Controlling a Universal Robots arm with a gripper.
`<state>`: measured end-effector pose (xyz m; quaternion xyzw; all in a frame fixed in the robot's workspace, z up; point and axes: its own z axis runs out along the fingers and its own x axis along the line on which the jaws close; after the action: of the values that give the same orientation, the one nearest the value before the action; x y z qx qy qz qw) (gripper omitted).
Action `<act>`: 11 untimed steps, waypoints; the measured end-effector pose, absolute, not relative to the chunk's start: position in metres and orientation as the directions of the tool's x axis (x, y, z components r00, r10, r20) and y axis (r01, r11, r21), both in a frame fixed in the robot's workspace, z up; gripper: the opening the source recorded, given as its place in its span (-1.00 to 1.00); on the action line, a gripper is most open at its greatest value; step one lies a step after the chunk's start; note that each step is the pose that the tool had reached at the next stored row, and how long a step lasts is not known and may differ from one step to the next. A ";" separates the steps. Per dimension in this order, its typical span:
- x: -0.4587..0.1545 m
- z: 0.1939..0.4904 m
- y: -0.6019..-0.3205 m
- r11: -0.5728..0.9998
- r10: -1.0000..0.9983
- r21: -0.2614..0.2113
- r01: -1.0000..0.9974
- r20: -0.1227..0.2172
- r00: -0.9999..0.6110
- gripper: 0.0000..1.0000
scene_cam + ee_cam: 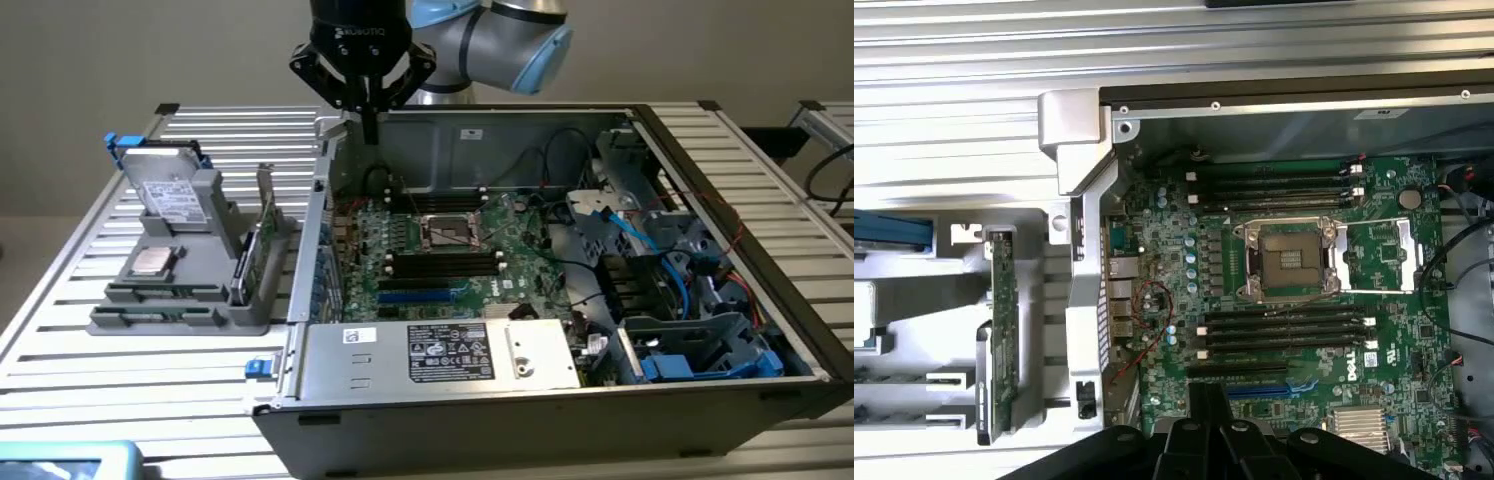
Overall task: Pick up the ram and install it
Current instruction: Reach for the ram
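Hovering at case (534, 435) back corner: gripper (370, 135) fingers pinched shut, empty. Ram (243, 265), we reckon, stands on edge in grey fixture (174, 312) beside case. Pick not begun; grasp calls for opened fingers squared to stick.

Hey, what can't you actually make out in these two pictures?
- The ram: exterior view, too small to count its chips.
- The green card: exterior view, seen edge-on, so its face is hidden.
- The motherboard: exterior view, near edge hidden behind the power supply.
- The label on the power supply: exterior view, print too small to read.
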<state>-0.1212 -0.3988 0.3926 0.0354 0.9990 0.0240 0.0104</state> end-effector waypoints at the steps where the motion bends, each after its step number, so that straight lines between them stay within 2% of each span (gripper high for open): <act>1: -0.121 0.393 -0.399 0.996 0.071 0.049 0.070 -0.019 -0.997 -0.79; 11: -0.128 0.392 -0.413 0.996 0.071 0.049 0.070 -0.019 -0.997 -0.79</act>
<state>-0.1281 -0.4126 0.3925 0.0354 0.9990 0.0239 0.0103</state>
